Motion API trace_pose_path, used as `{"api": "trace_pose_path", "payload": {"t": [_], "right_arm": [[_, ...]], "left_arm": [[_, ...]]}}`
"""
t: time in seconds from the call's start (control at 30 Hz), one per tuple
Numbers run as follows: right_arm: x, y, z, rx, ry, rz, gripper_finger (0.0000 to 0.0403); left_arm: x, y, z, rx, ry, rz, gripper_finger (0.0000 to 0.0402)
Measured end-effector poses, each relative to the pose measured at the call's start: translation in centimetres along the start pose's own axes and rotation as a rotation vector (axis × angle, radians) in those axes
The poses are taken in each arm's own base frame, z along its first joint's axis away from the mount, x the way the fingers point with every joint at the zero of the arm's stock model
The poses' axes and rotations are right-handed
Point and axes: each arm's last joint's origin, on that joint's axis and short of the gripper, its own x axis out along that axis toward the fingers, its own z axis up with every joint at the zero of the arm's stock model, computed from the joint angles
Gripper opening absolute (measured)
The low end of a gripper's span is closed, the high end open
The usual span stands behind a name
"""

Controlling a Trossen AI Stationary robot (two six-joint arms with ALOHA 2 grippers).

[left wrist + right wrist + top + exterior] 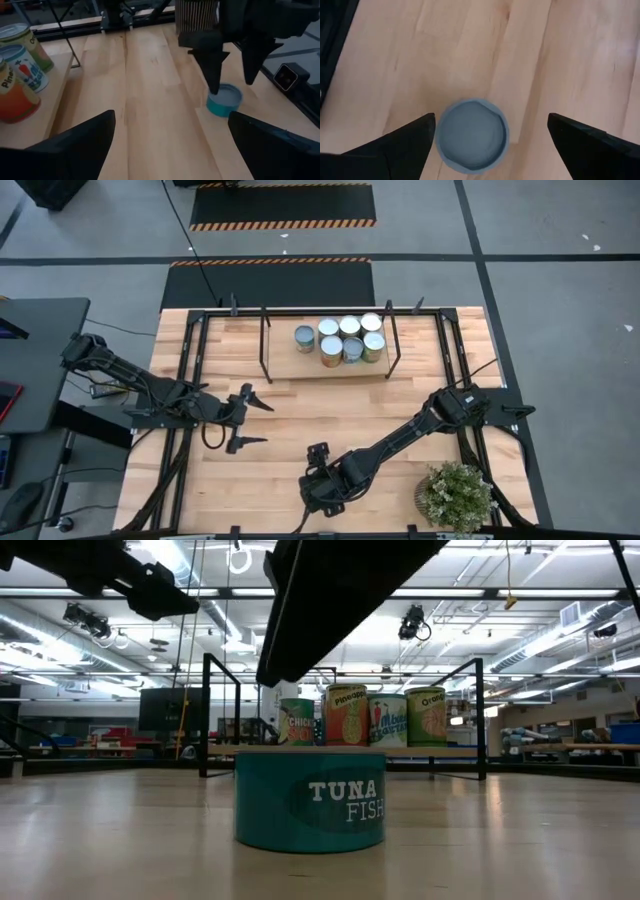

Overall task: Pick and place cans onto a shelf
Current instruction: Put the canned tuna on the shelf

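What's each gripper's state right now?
Left gripper: open, empty, idle at table's left.
Right gripper: open, holding nothing, above the tuna can.

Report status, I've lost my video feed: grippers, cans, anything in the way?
Right gripper open, above the teal tuna can on the table. Left gripper open, idle at left. Seven cans on shelf. Nothing in the way.

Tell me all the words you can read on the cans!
"TUNA FISH" on the teal can alone on the table.
"CHIC", cut off, on the green can on the shelf.
"Pineapple", on the orange can.
"Orang", cut off, on the rightmost can.
"Pine", cut off, on the same orange can in the left wrist view.
The blue-white can has a label too blurred to read.
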Motion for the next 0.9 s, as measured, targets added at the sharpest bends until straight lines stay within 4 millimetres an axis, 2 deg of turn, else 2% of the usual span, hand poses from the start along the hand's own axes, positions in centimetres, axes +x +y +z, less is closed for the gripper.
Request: {"api": "trace_pose_path", "payload": {"t": [0.43,0.63,0.77,0.83,0.9], "right_arm": [[0.6,0.2,-0.9,-0.042,0.052,0.020,0.0394],[0.6,0.7,-1.1,-0.080,0.063,0.056,0.0394],[0.9,1.0,-1.3,-0.126,0.051,0.060,0.0394],[1.3,1.0,-1.5,-0.118,0.051,0.060,0.0394],[1.5,1.1,-1.5,-0.106,0.043,0.061,0.0394]], "left_arm": [[-0.2,-0.7,-0.6,0.010,0.049,-0.010,0.0393],[-1.2,-1.4,-0.7,0.019,0.039,0.092,0.0393],[-1.6,-1.9,-0.5,0.028,0.020,0.070,0.0393],[-1.6,-2.2,-1.0,0.021,-0.006,0.054,0.0393],[-1.3,-2.3,-2.2,0.013,-0.023,0.041,0.0393]]}}
